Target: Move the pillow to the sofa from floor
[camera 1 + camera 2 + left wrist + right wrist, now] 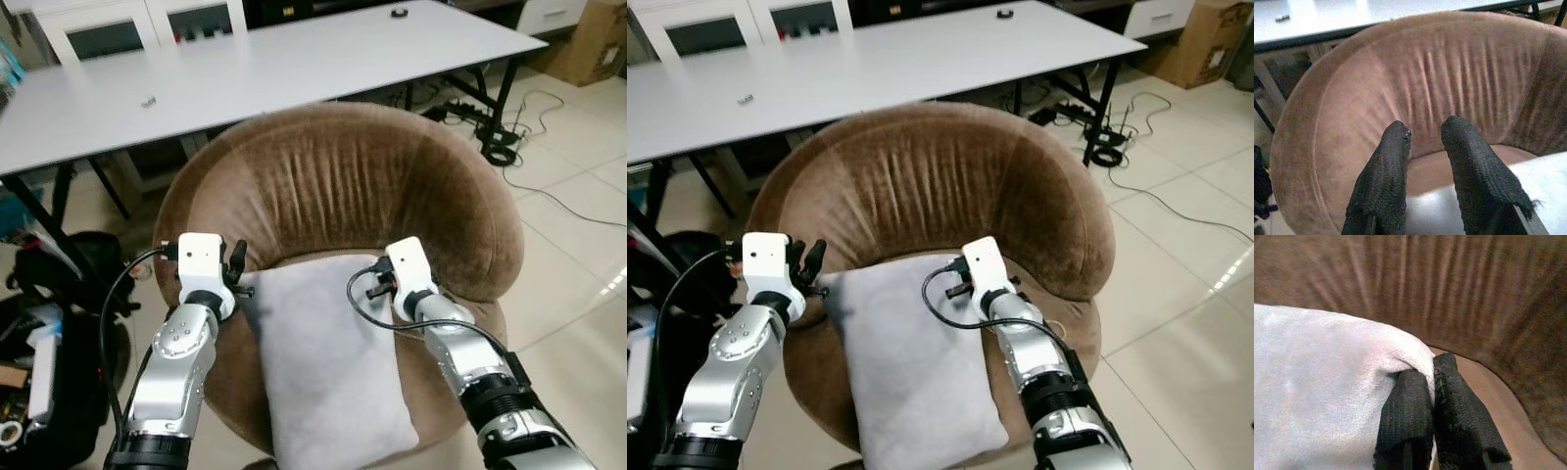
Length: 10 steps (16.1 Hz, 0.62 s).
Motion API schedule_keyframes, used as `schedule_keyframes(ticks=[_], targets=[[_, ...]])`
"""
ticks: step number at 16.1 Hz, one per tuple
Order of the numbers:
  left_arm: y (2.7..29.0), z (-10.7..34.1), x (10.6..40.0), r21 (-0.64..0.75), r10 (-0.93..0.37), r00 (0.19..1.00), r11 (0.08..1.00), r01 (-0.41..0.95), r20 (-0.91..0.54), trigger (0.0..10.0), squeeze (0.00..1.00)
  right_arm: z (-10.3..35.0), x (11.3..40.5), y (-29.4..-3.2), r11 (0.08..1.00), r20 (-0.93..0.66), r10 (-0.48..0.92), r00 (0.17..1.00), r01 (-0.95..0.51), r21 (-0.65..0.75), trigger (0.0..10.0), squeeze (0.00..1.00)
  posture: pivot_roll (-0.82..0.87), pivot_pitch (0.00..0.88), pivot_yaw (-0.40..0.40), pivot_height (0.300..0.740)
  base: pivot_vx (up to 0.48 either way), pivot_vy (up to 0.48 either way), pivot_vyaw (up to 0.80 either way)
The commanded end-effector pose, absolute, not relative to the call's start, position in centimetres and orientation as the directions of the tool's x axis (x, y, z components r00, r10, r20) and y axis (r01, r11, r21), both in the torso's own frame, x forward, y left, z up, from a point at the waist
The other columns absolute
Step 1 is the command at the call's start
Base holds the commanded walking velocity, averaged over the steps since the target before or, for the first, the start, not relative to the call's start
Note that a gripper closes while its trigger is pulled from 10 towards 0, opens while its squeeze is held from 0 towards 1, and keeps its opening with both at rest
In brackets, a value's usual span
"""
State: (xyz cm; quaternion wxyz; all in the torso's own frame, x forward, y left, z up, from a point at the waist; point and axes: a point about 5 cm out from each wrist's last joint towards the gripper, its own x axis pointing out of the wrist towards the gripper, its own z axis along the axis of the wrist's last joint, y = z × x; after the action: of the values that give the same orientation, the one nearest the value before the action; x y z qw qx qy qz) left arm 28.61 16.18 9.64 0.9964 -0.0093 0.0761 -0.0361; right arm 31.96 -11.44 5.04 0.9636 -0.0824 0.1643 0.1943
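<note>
A light grey pillow (323, 362) lies on the seat of a round brown velvet sofa chair (343, 176), its near end hanging over the front edge. My right gripper (1432, 369) is shut on the pillow's far right corner, the cloth pinched between its black fingers. My left gripper (1425, 132) is open beside the pillow's far left corner (1542, 178), just over the seat, with the pillow's corner, the seat and the sofa's back showing between its fingers (1396, 147). In the left eye view, the left gripper (238, 262) sits at the pillow's left edge.
A long white table (245, 69) stands right behind the sofa. Black bags and clutter (49, 323) lie on the floor at the left. Cables (500, 137) trail over the tiles at the right, with a cardboard box (588, 39) beyond.
</note>
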Motion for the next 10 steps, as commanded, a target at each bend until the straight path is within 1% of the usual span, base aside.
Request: schedule_keyframes(ticks=[1, 3, 7, 9, 10], targets=[[16.8, 9.8, 28.6, -0.02, -0.059, 0.988, 0.998, 0.056, -0.141, 10.0, 0.0, 5.8, 32.3, -10.6, 0.899, -0.327, 0.374, 0.868, -0.426, -0.102, 10.0, 0.0, -0.07, 0.0, 0.064, 0.74, 0.446, 0.0, 0.0], [16.8, 9.8, 28.6, 0.006, -0.061, 0.988, 0.998, 0.063, -0.141, 10.0, 0.0, 5.8, 32.3, -10.6, 0.899, -0.33, 0.377, 0.865, -0.428, -0.097, 10.0, 0.0, -0.07, 0.0, 0.064, 0.74, 0.0, 0.0, 0.0], [16.7, 9.6, 28.7, 0.004, -0.049, 0.988, 0.999, 0.05, -0.147, 10.0, 0.0, 6.0, 32.5, -10.4, 0.894, -0.331, 0.384, 0.862, -0.437, -0.099, 10.0, 0.0, -0.07, 0.0, 0.061, 0.74, 0.0, 0.0, 0.0], [16.6, 9.6, 28.7, 0.001, -0.051, 0.988, 0.999, 0.051, -0.149, 10.0, 0.0, 6.1, 33.1, -10.5, 0.897, -0.358, 0.371, 0.857, -0.43, -0.101, 10.0, 0.0, -0.07, 0.0, 0.063, 0.74, 0.0, 0.0, 0.0], [16.5, 9.5, 28.8, 0.003, -0.056, 0.987, 0.998, 0.057, -0.152, 10.0, 0.0, 6.7, 34.2, -10.7, 0.902, -0.384, 0.355, 0.852, -0.42, -0.099, 10.0, 0.0, -0.07, 0.0, 0.065, 0.74, 0.0, 0.0, 0.0]])
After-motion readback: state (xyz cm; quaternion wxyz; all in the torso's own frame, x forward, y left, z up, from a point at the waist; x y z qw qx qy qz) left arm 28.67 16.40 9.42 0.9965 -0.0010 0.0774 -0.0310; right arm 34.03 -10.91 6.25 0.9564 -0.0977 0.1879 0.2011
